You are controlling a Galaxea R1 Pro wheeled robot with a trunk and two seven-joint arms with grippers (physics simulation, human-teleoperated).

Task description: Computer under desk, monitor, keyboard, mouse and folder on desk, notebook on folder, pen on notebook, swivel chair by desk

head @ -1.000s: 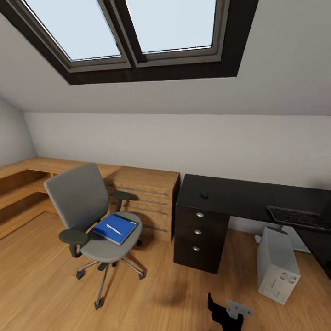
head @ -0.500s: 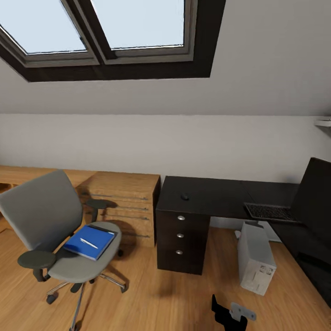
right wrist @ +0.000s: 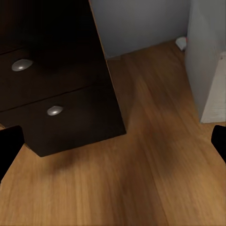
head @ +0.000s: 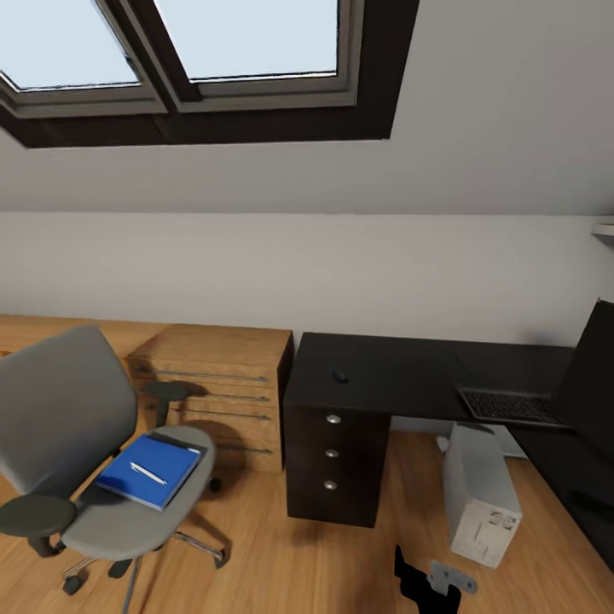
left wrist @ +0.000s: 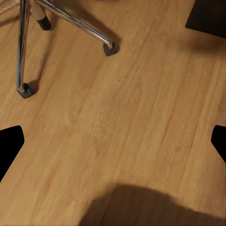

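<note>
The grey swivel chair stands at the left, and its chrome base is close to my open left gripper. A blue folder lies on the seat with the white pen on top. I cannot make out the notebook. The black desk carries the mouse, the keyboard and, at the right edge, the monitor. Under the desk stands the light grey computer. My open right gripper hangs over the floor, facing the desk's drawer unit and the computer.
A light wood drawer chest stands between the chair and the desk. Skylight windows sit in the sloped ceiling. Bare wood floor lies before the desk. Part of my right arm shows low in the head view.
The whole head view has shifted, so the chair and desk sit further left in the picture. The camera moved; none of the things moved.
</note>
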